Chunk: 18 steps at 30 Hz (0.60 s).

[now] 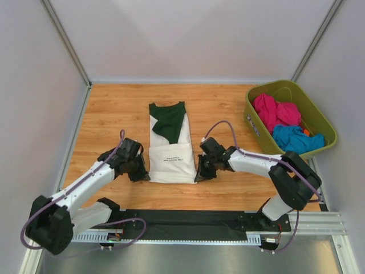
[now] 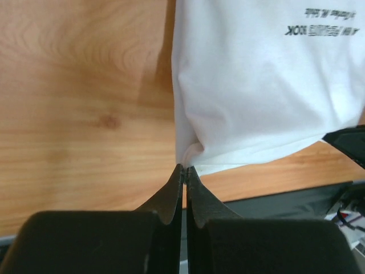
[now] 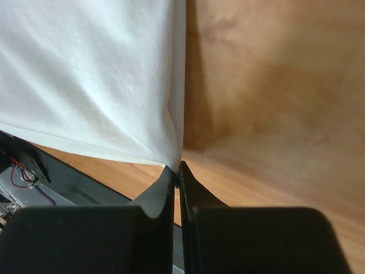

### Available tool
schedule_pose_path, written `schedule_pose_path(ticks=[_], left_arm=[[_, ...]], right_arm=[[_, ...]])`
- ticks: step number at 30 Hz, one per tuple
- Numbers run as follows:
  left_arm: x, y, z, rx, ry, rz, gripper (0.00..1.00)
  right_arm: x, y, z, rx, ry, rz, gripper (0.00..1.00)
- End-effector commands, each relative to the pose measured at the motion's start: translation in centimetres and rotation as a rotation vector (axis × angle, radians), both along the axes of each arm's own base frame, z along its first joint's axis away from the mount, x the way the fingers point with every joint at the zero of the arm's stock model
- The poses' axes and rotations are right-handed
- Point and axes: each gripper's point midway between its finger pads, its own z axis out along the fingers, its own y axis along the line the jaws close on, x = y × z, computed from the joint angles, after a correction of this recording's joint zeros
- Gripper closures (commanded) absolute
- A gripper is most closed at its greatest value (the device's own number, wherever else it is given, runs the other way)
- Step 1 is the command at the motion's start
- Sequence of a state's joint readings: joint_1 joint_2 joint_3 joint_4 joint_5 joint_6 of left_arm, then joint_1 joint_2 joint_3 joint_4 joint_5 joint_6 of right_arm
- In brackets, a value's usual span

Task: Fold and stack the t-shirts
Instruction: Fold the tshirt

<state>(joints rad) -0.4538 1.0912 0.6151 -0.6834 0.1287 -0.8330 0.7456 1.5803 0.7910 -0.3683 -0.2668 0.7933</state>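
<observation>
The t-shirt point(image 1: 169, 149) lies in the middle of the top view on the wooden counter point(image 1: 111, 114). It is already narrowed into a long strip, with its dark green sleeves point(image 1: 168, 121) tucked in at the upper end and the white body with its line of print toward the bottom of the frame. The left pincer point(image 1: 138, 170) sits at the strip's lower left corner and the right pincer point(image 1: 203, 170) at its lower right. In each wrist view the fingers are pressed together with hardly a gap. The hem corner runs right into the tips, so each seems to have pinched a corner of cloth. I take it both corners are held so the hem can be carried evenly up toward the collar end. At the right edge an olive tub point(image 1: 278, 84) holds pink point(image 1: 274, 111) and blue garments point(image 1: 293, 138), presumably awaiting their turn.
</observation>
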Motion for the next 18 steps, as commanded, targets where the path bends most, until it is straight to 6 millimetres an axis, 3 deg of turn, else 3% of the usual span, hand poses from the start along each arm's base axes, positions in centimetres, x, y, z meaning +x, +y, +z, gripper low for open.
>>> schedule_pose_path(ticks=[1, 5, 12, 15, 18], left_arm=[[-4.6, 2.5, 0.5, 0.072, 0.088, 0.018, 1.0], [-6.1, 2.2, 1.6, 0.067, 0.104, 0.005, 1.0], [-8.5, 4.3, 4.9, 0.138, 0.123, 0.086, 1.0], [-8.6, 4.9, 6.6, 0.139, 0.085, 0.113, 1.0], [-8.0, 5.0, 7.6, 0.142, 0.051, 0.116, 1.0]], right_arm=[[-3.5, -1.7, -0.1, -0.089, 0.043, -0.024, 1.0], [-5.8, -1.9, 1.1, -0.088, 0.048, -0.04, 1.0], [-7.8, -3.4, 5.1, -0.075, 0.063, -0.114, 1.0], [-8.6, -4.1, 6.3, -0.08, 0.083, -0.138, 1.0], [-8.0, -4.6, 7.2, -0.105, 0.047, -0.144, 1.0]])
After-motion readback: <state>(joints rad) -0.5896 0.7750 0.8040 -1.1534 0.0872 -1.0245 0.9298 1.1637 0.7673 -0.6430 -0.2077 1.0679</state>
